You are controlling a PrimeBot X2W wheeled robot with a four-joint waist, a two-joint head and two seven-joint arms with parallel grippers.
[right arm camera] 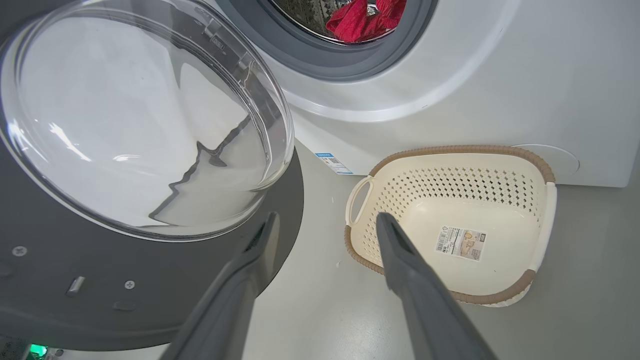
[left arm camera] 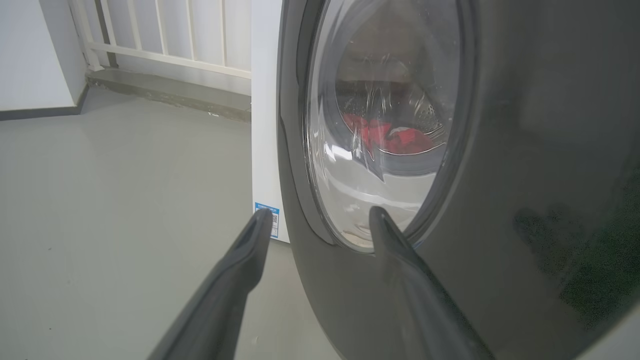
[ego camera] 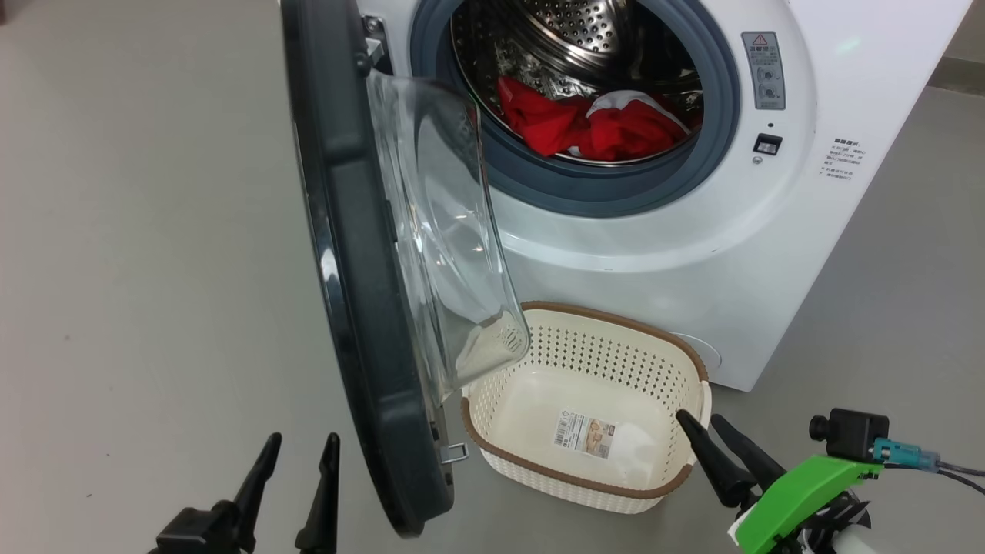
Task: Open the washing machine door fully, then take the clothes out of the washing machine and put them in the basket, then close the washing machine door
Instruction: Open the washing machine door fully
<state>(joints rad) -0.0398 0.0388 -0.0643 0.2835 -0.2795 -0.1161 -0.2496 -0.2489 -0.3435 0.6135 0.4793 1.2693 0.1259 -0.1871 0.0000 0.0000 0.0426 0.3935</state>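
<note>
The left gripper (ego camera: pixel 302 440) had its two dark fingers spread apart and held nothing. Just to the right of its fingertips stood the washing machine door (ego camera: pixel 362 308), swung out from the washing machine (ego camera: pixel 692 254). In the left wrist view the right finger overlapped the black rim under the glass; whether it touched, I cannot tell. The right gripper (ego camera: pixel 699 418) was open too, and empty. Its fingertips were near the right corner of the basket (ego camera: pixel 600 358), which stood on the floor (ego camera: pixel 154 269) just in front of the machine, with a paper sticker (ego camera: pixel 585 432) on its bottom. The clothes (ego camera: pixel 600 127), red with a white part, lay inside the steel drum (ego camera: pixel 569 31), well beyond both pairs of fingers.
</note>
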